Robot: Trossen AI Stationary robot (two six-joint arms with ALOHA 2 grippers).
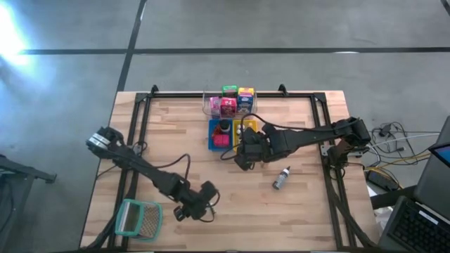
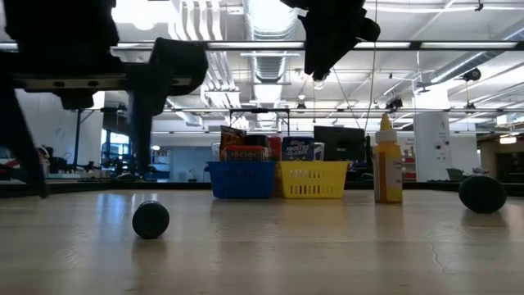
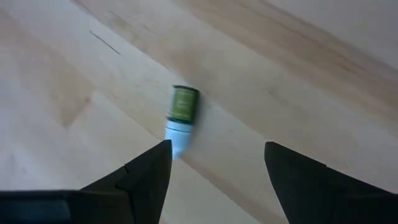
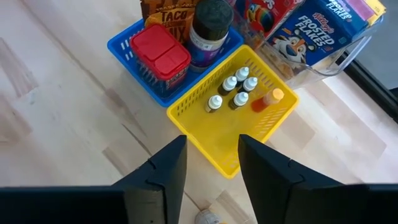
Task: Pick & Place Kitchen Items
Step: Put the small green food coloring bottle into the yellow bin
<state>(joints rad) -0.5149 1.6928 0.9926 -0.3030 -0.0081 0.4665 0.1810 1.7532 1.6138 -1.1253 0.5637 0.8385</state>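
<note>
Both hands [image 4: 211, 165] [image 3: 217, 168] parted, empty.

Table centre and front mostly open, but a small bottle lies under the left gripper and a yellow one stands near the right. Obstacles: blue tray [image 1: 214, 135], yellow tray [image 1: 247, 126] and clear tub [image 1: 208, 104] clustered at rear; mesh basket [image 1: 138, 218] front-left; small bottle [image 1: 281, 178] lying right of centre.

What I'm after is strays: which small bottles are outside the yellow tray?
The bottle lying on its side right of centre, and the one under the left gripper. A yellow bottle stands outside too. The other small bottles all stand upright inside the yellow tray.
</note>
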